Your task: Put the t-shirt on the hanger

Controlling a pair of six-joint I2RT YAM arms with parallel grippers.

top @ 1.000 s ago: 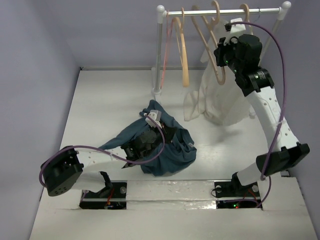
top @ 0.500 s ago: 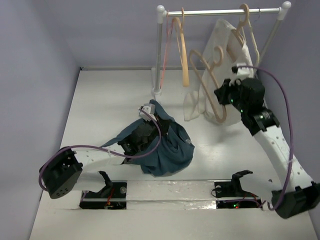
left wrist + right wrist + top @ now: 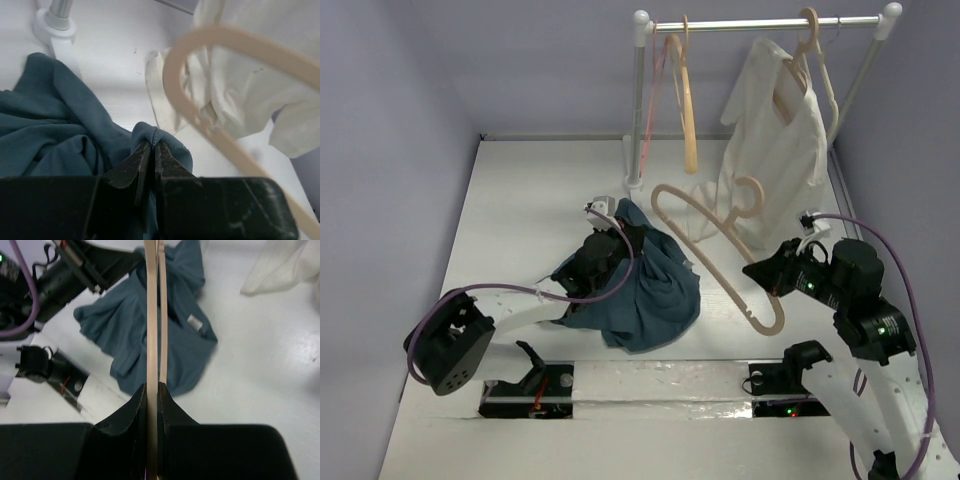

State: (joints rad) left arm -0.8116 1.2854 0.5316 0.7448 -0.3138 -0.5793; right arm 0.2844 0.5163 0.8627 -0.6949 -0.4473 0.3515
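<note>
From above, the t-shirt [image 3: 655, 295] lies in a crumpled heap on the white table [image 3: 520, 200], in front of the left arm's base. The left gripper [image 3: 612, 240] is at the top of the heap, on its far side, and the cloth rises to a peak there. The right gripper [image 3: 772, 276] holds the hanger [image 3: 720, 250] near one shoulder end. The hanger is tilted, its hook pointing toward the clothes rack [image 3: 760, 22], and it passes just beside the right edge of the t-shirt. On the rack hang a yellow-orange hanger [image 3: 688, 120], a thin pink hanger [image 3: 660, 70] and a cream-white garment [image 3: 775, 140].

In the left wrist view, the fingers of the left gripper [image 3: 151, 150] are pressed together, with a small fold of the t-shirt [image 3: 60, 125] pinched between their tips. Behind the fold the hanger [image 3: 171, 80] curves in front of the cream-white garment [image 3: 250, 95]. The foot of the rack [image 3: 50, 22] is at the upper left.

In the right wrist view, the right gripper [image 3: 152, 390] is closed on the hanger [image 3: 152, 315], which is seen edge-on as two narrow strips running up from the fingertips. Below it lies the t-shirt [image 3: 115, 335] with its pale label [image 3: 194, 322] showing, and the left arm [image 3: 75, 270] reaches to it from the upper left.
</note>
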